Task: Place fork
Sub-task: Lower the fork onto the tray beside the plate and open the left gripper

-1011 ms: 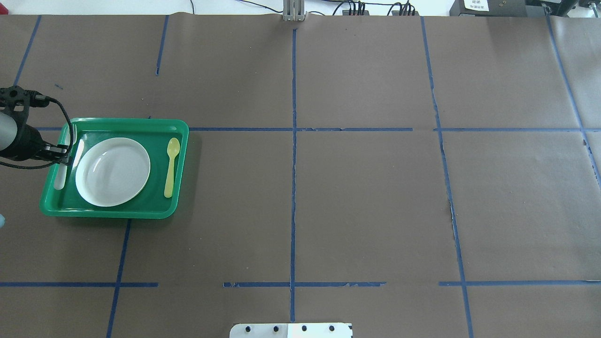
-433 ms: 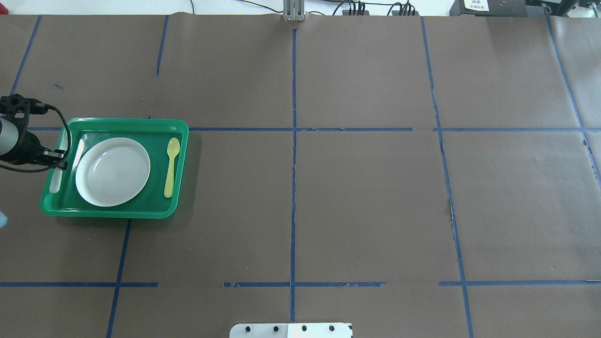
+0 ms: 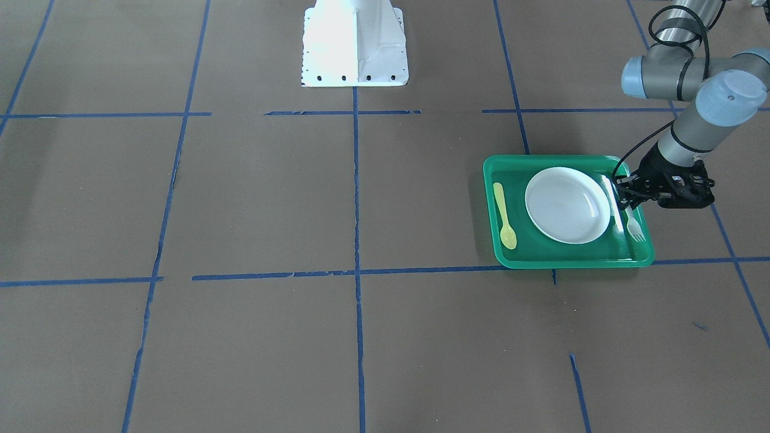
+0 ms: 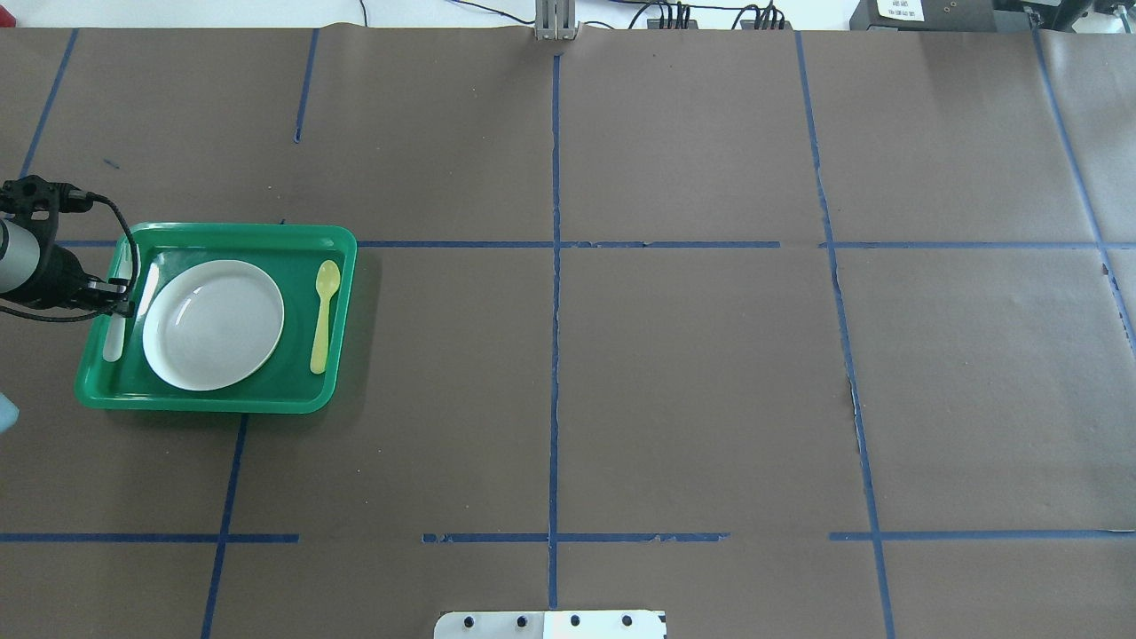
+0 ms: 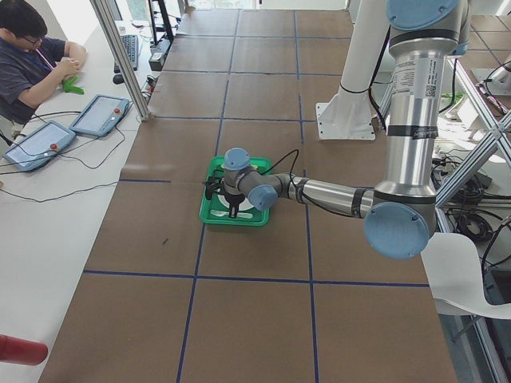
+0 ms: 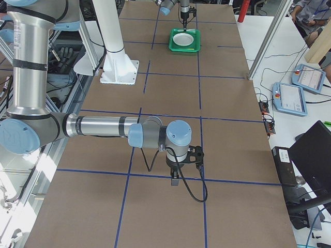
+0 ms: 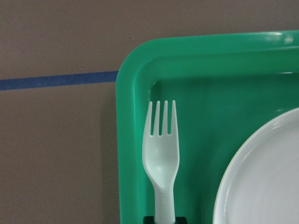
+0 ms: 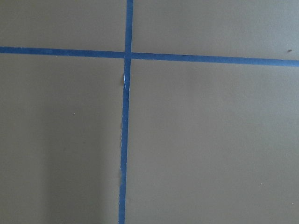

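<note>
Pinching the fork by its slim handle, the left hand is closed narrowly over the green tray, the fork lying left of the white plate. Whether the right hand is open, I cannot tell.

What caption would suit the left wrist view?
The fork, held by its handle in the left hand, at the green tray's corner beside the white plate.
</note>
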Action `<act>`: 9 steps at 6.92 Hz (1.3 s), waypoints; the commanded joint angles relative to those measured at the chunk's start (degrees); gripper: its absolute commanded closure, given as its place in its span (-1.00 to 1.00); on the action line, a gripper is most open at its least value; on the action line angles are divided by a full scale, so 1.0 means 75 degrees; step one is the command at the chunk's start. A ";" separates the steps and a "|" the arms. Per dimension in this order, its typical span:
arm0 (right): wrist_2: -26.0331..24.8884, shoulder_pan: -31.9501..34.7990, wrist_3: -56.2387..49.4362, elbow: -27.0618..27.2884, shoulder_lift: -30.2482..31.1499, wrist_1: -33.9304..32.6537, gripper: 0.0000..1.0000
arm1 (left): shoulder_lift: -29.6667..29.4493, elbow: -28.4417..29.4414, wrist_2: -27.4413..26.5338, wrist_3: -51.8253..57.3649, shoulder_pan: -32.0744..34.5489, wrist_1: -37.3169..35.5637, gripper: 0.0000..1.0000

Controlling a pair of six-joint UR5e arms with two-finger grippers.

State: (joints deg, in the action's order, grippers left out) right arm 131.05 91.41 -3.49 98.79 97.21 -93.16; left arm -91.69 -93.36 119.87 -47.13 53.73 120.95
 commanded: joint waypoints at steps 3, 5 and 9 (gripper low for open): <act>0.0000 0.0000 -0.0004 0.0000 0.0000 0.0000 -1.00 | -0.0092 0.0096 0.0071 -0.0290 -0.0016 0.0033 1.00; 0.0000 0.0000 -0.0004 0.0000 0.0000 0.0000 -1.00 | -0.0092 0.0201 0.0083 -0.0267 -0.0074 0.0021 1.00; 0.0000 0.0000 -0.0004 0.0000 0.0000 0.0000 -1.00 | -0.0092 0.0202 0.0340 -0.0208 -0.0121 0.0021 1.00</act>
State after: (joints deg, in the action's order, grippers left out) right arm 131.04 91.41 -3.51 98.79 97.21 -93.16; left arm -92.37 -91.82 121.81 -48.75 52.97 121.11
